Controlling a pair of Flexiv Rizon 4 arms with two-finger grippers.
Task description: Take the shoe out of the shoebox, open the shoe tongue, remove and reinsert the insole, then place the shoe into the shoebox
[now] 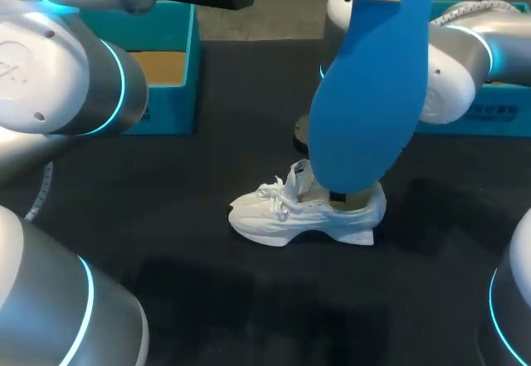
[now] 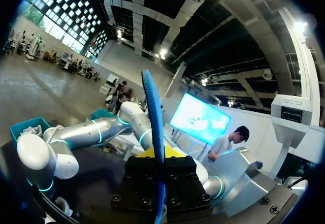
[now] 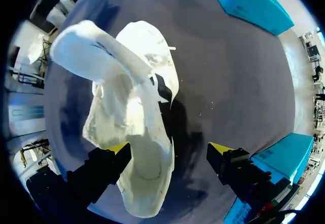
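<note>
Blue insole (image 1: 365,109), pinched edge-on in the closed jaws of the left gripper (image 2: 158,165), is held high above the white sneaker (image 1: 307,212) on the tabletop (image 1: 166,241). Right gripper (image 3: 170,148), jaws wide and empty, hangs over the heel, probably to steady it for reinsertion.

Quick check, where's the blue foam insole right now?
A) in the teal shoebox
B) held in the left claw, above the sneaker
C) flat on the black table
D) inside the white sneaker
B: the blue foam insole is pinched edge-on in the left claw, up over the white sneaker.
</note>
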